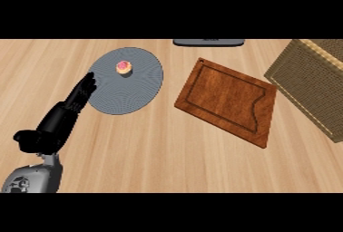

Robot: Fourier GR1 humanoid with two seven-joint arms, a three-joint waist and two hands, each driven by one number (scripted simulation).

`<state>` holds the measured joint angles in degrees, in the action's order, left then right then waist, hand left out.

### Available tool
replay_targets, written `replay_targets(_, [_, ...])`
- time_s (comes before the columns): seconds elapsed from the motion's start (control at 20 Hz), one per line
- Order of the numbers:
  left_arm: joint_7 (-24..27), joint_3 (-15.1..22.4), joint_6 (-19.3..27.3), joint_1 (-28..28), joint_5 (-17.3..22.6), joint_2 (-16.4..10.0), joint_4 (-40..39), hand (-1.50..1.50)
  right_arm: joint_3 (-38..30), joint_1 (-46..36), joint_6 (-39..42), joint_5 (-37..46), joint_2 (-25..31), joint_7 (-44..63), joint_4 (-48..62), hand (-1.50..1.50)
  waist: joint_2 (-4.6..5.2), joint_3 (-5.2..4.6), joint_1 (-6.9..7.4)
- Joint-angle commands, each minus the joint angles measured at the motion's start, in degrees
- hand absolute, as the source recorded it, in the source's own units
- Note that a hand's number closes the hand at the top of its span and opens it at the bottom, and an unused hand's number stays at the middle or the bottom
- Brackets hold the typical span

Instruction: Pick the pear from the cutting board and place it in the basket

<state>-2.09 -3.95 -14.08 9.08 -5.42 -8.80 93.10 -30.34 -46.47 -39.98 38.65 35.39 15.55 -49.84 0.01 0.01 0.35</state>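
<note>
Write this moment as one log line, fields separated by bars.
left hand: open, by plate | right hand: not in view | pear: not seen | board left of basket

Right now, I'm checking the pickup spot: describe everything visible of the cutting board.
The cutting board is a rectangular slab, seemingly dark reddish-brown wood, with a groove running inside its edge. It lies flat on the counter, turned at an angle, between the grey plate and the basket, its right corner close to the basket. Nothing lies on it.
</note>
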Motion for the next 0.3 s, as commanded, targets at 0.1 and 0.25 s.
replay_targets(0.1, [-1.61,-1.72,0.58,3.72,0.67,-0.41,-2.32,0.0,-5.73,-2.1,0.36,-7.63,4.35,0.06,-1.68,-1.5,0.08,0.02,-0.25])
replay_targets(0.25, [-0.58,-1.29,0.59,1.46,-0.21,-0.61,-1.37,0.0,-6.95,5.09,4.21,-12.23,1.57,3.96,-9.73,-1.5,-0.28,-0.02,-0.96])
